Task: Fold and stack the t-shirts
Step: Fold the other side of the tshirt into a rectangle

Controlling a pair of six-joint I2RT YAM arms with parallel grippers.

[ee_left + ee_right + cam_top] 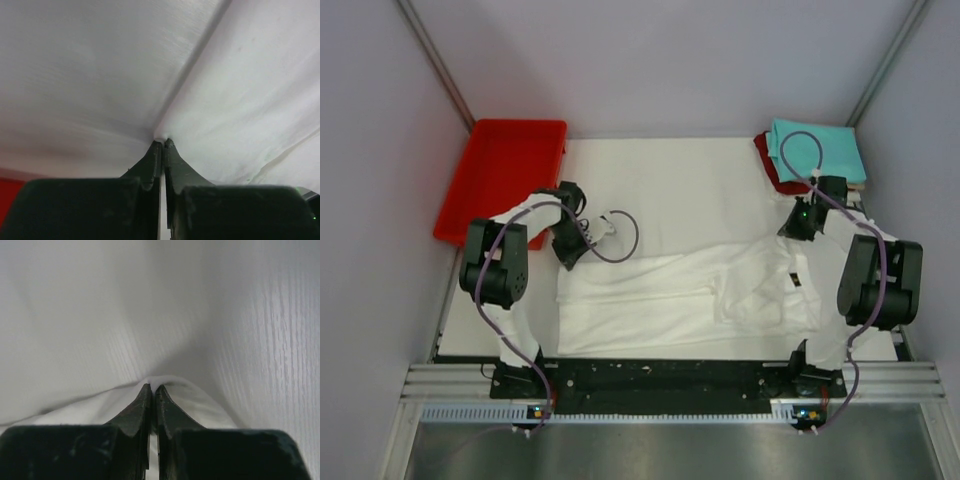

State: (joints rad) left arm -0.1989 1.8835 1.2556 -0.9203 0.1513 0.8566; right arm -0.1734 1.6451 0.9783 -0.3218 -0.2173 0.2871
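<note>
Pinching soft, creased white t-shirt (670, 300), left gripper (163, 142) clamped on a fold, right gripper (151, 386) clamped likewise.

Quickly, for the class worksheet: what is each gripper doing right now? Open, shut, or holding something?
Left gripper: closed, pinching a fold of the white shirt.
Right gripper: closed, pinching the same white shirt.

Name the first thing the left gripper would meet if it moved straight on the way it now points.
The white t-shirt: the left gripper is shut on a fold of it, so cloth lies right at its tips. Beyond that comes probably the white table, though depth is unclear.
</note>
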